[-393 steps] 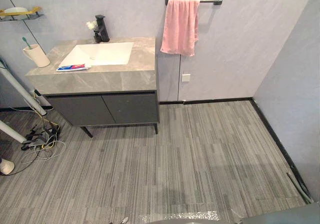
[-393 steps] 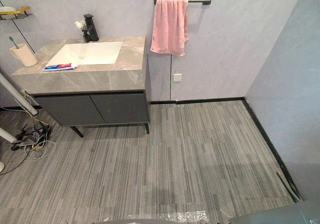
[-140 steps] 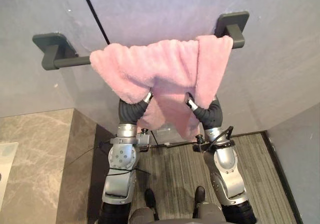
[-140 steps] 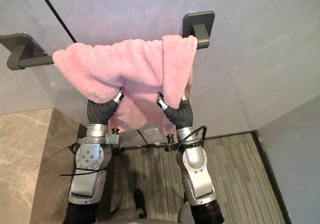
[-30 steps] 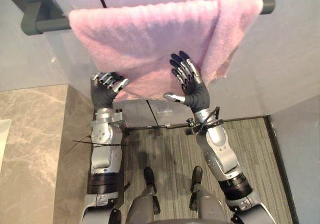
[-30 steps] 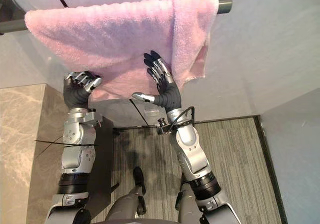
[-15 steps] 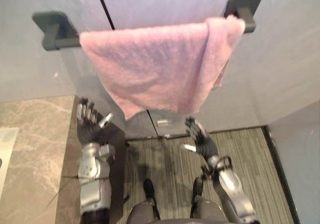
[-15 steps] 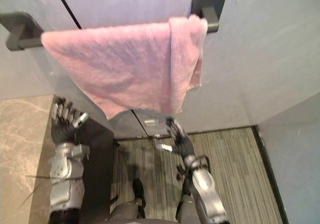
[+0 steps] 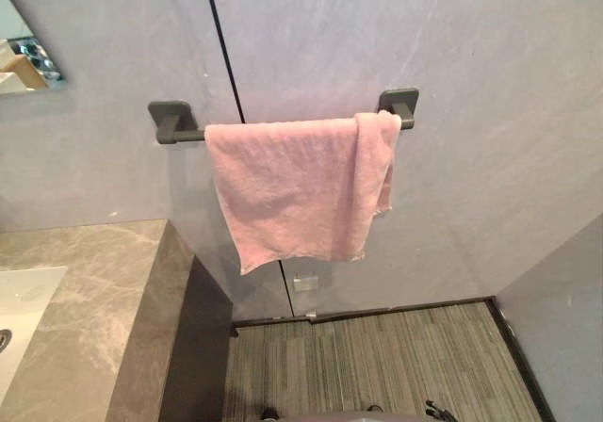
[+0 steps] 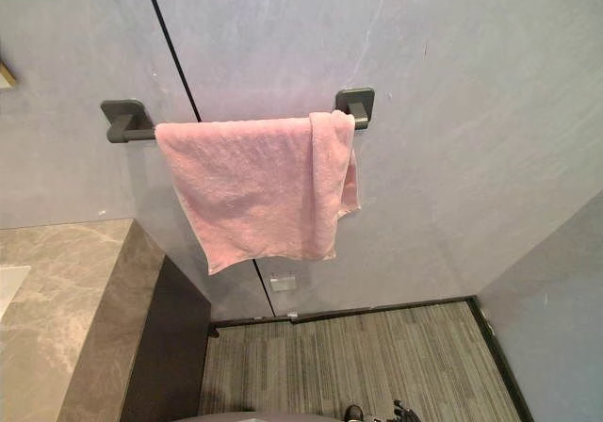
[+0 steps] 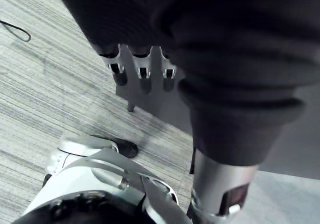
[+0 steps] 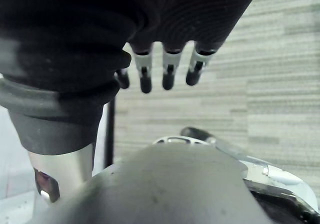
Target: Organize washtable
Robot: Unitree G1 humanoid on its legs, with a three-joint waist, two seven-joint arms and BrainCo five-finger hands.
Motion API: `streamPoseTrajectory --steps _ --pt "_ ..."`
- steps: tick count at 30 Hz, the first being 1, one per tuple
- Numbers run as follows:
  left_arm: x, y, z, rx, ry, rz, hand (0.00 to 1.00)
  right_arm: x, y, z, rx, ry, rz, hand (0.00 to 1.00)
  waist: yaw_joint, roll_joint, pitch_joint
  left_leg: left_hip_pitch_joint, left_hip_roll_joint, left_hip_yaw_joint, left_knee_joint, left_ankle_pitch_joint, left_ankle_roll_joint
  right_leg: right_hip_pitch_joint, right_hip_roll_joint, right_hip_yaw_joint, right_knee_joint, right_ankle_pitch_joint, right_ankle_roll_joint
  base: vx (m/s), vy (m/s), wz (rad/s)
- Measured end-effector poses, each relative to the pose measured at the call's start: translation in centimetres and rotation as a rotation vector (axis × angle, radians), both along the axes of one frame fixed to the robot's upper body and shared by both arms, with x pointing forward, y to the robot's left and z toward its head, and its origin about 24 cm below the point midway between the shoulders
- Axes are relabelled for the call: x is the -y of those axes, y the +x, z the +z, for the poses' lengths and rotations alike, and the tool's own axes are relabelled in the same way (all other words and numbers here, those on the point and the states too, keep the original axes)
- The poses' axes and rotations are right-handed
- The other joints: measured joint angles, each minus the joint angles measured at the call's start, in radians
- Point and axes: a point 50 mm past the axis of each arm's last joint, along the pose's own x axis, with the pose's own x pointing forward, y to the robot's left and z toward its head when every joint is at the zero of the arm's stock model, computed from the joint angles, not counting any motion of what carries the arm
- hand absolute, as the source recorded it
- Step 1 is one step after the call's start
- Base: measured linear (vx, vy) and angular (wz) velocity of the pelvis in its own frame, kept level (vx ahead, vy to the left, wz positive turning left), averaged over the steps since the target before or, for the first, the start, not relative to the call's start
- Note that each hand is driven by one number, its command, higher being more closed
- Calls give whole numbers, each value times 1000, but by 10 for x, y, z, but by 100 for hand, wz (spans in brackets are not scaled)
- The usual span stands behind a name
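Loosely straight and closed on nothing, the silver, dark-tipped fingers of the left hand [image 11: 144, 79] point down at the grey striped plank floor [image 9: 396, 365]. Just past them stands the dark grey vanity cabinet [image 11: 155, 101] on its thin leg. The right hand [image 12: 168, 74] hangs the same way, fingers released and empty above the same planks.

Both hands are low beside the robot, and the pink terry towel [image 9: 292, 191] lies up and ahead of them on the dark grey wall bar [image 9: 184, 135]. Its long axis runs level along the bar, from the left mount across to the right one. Most of it is spread flat. Its right end is doubled over in a narrow fold by the right mount, and the lower hem slants a little, with the left corner hanging lowest. I judge the towel step done or nearly so; if the fold is to be smoothed, the right hand is on the nearer side.

The grey marbled stone countertop [image 9: 85, 300] of the washtable lies to the robot's left, lower than the towel, with the edge of its white basin [image 9: 19, 314] at the view's margin. From here the left hand is the closer one, but a turn that way seems needed before either can reach what stands there.

Behind everything is a pale grey panelled wall with a thin black vertical seam [image 9: 219, 45] and a small white wall plate [image 9: 303, 282] below the towel. A second wall closes the corner on the right.
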Motion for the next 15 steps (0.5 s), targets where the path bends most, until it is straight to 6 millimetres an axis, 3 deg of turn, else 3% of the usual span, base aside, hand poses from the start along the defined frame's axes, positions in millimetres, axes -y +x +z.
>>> streamPoseTrajectory --steps 6,9,10,11,12,13,14,15 --pt "0 31 1 62 8 -87 0 0 14 -1 -7 -2 45 0 0 1 -5 -15 -11 -44 -1 12 -4 3 -2 -27 0 3 4 41 -1 16" --pt "4 66 5 146 17 -155 0 -1 32 2 23 -9 91 0 -5 5 -5 -81 -18 -105 15 44 8 -12 -7 -110 19 -4 -1 45 -22 74" --pt "5 90 11 223 43 -213 0 -3 50 5 62 -12 117 0 -21 9 5 -166 -15 -138 64 71 14 -56 -13 -162 77 -25 -22 -70 -28 149" --pt "2 108 18 281 76 -260 0 -11 63 7 98 3 124 0 -30 -16 23 -166 -26 -141 18 135 25 -69 -37 -226 76 -22 -53 -80 0 145" --pt "1 120 22 309 86 -276 0 -16 72 8 121 14 127 0 -29 -33 44 -190 -21 -77 122 63 40 -69 -47 -255 76 -32 -57 -109 12 115" --pt "4 133 25 336 83 -286 0 -19 93 15 180 4 132 0 -22 -28 87 -246 63 65 493 -127 97 -52 -47 -294 116 -36 -64 -59 39 100" --pt "11 133 24 340 64 -288 0 -17 100 19 207 -6 132 0 -30 -6 105 -239 112 123 591 -143 77 -38 -43 -331 171 -51 -81 -81 26 97" --pt "15 133 24 342 56 -290 0 -13 102 20 212 -19 127 0 -29 1 110 -241 114 137 599 -135 68 -35 -47 -346 208 -59 -88 -111 47 100"
